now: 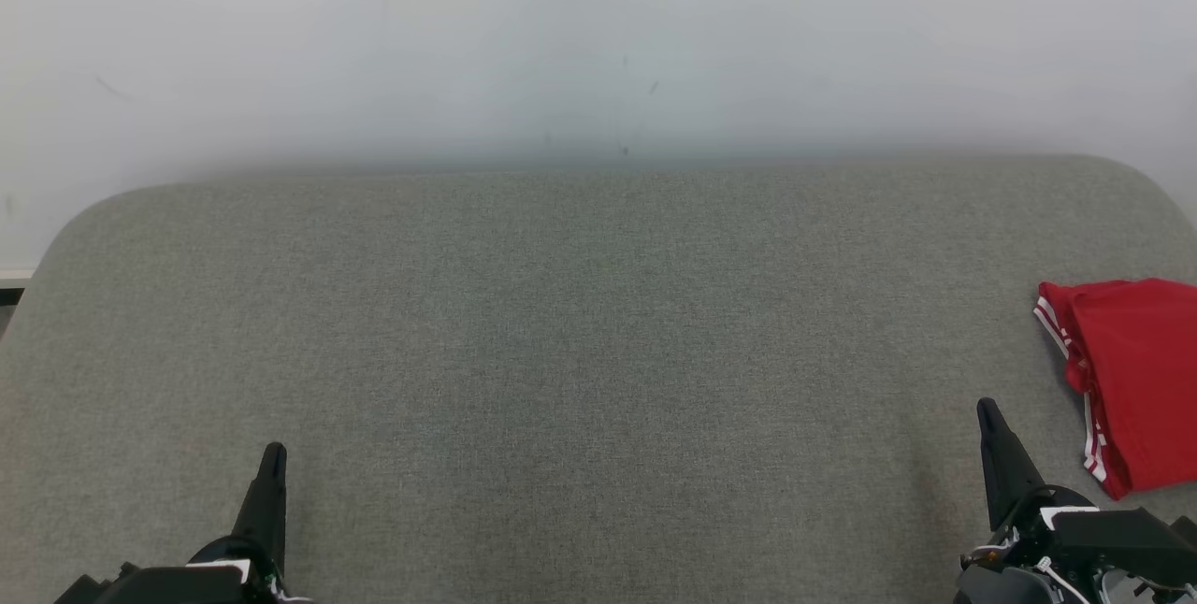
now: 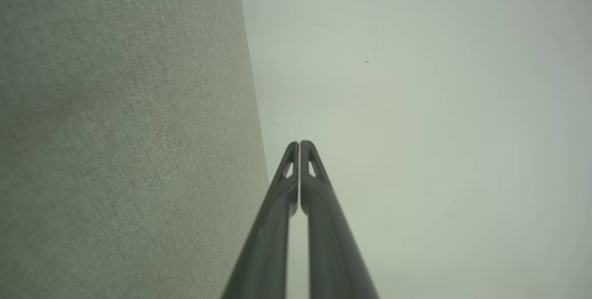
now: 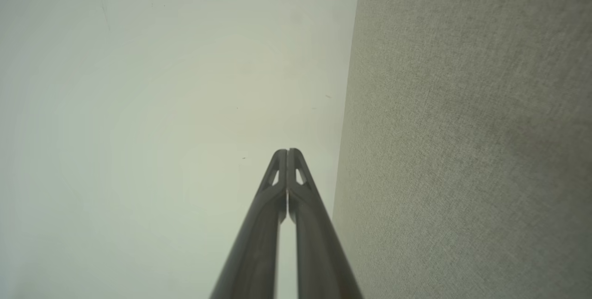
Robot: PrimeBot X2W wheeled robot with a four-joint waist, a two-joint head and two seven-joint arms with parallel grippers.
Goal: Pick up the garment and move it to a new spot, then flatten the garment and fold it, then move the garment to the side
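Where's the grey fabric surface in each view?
Head view: grey fabric surface across the lower part, below the white wall.
Left wrist view: left side, beside the shut left gripper.
Right wrist view: right side, beside the shut right gripper.
Shared landmark: the surface's edge against the wall.

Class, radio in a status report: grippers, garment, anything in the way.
Left gripper shut, empty. Right gripper shut, empty. Red garment on grey surface, far right, apart from both. Nothing seen blocking.
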